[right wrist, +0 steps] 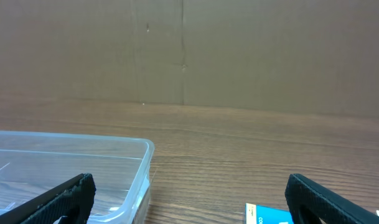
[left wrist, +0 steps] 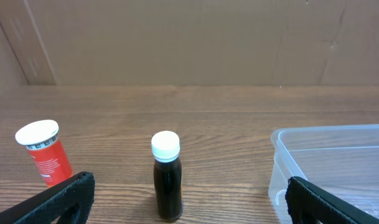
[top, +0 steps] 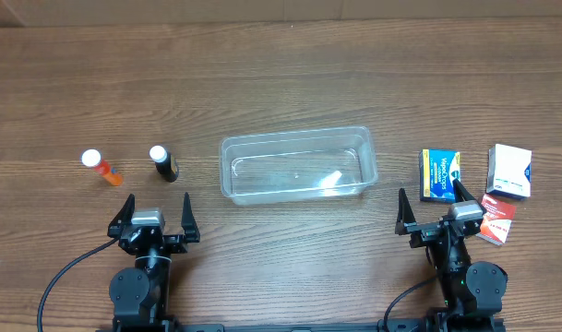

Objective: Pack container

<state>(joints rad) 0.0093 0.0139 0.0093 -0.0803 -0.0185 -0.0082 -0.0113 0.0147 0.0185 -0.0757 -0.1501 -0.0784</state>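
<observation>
Nothing packed yet afaict: the container [top: 294,138] sits mid-table btwn the two arms and looks empty apart from some glare on its floor. Left to load, by my read: the orange bottle [top: 103,167] and dark bottle [top: 163,163] on its left, plus the blue box [top: 439,174], white box [top: 509,171] and red-and-white packet [top: 497,219] on its right. Left gripper [top: 156,205] and right gripper [top: 430,198] both sit by the near edge w/ fingers spread wide, holding nothing, so I'd call this the very start.

The container [top: 299,167] is clear glossy plastic; the table [top: 281,74] — matt wood grain; grippers — matt black.
</observation>
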